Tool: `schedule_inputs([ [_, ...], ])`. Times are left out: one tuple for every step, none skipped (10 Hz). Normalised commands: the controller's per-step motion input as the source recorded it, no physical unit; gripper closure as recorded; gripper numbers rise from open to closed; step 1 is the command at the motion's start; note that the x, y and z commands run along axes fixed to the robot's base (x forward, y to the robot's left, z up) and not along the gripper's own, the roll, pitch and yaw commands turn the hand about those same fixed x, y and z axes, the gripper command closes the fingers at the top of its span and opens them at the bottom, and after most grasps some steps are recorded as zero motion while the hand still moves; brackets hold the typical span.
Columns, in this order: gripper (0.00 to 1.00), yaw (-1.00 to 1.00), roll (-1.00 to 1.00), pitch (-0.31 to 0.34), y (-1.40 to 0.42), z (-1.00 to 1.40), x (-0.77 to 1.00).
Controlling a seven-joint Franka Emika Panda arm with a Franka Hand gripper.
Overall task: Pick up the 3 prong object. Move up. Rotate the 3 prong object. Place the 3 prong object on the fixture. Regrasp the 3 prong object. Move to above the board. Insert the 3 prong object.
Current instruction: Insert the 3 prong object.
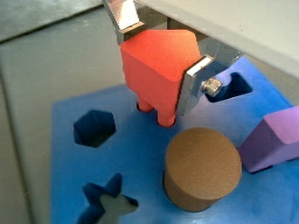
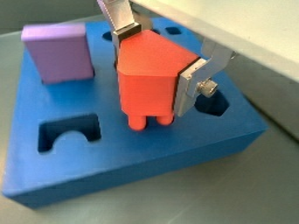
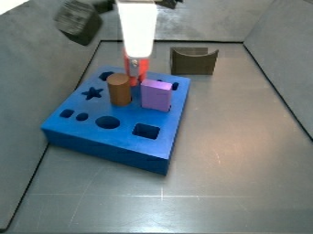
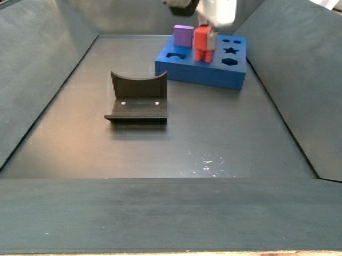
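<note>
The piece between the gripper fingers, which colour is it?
Red 3 prong object, clearest in a wrist view.

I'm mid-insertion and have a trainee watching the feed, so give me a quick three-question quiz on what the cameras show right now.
1. True or false: the gripper is shut on the 3 prong object.
2. Which pieces already stand in the board?
A. the purple cube and the brown cylinder
B. only the purple cube
C. none
3. Where is the fixture, and does it hold anything?

Key
1. True: a silver finger presses on each side of the red piece, prongs pointing down just over the board.
2. A.
3. On the floor apart from the board; its notch is empty.
</note>
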Motion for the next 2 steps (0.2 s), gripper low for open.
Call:
schedule_inputs([
  [1.0,0.05,0.0,0.026,0.23,-1.0,0.48],
  [1.0,0.0,0.0,0.0,0.0,0.0,0.0],
])
